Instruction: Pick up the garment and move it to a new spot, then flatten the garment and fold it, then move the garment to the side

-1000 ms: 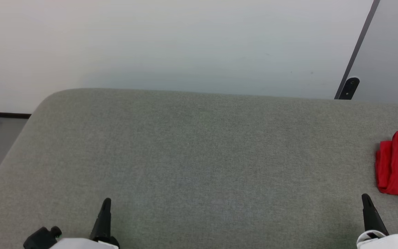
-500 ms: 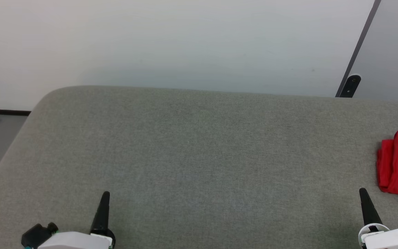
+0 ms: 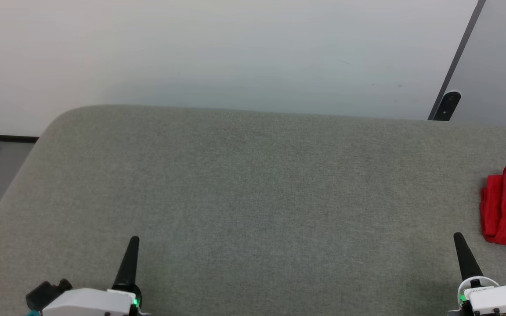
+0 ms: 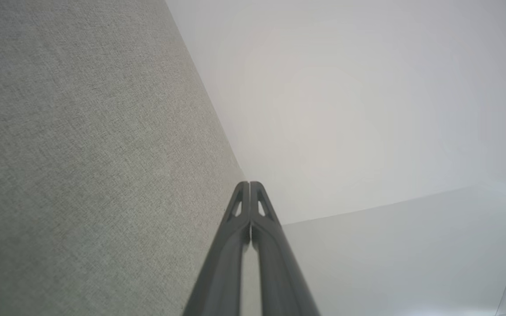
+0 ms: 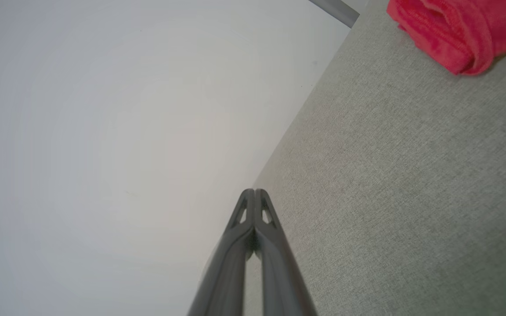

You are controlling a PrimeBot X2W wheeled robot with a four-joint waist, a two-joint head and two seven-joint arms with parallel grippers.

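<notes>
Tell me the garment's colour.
Solid red garment, no print visible; shows best in the right wrist view.

Bright, flat, diffuse light in all views, no glare; the wall grades from warm white at left to a cool grey band just above the surface's far edge. Shadows weak: a soft dark patch at the surface's near right corner, a thin one under the garment. Head view sharp, fabric weave resolved; wrist views darken toward corners, and the fingers near the lens look slightly soft.
</notes>
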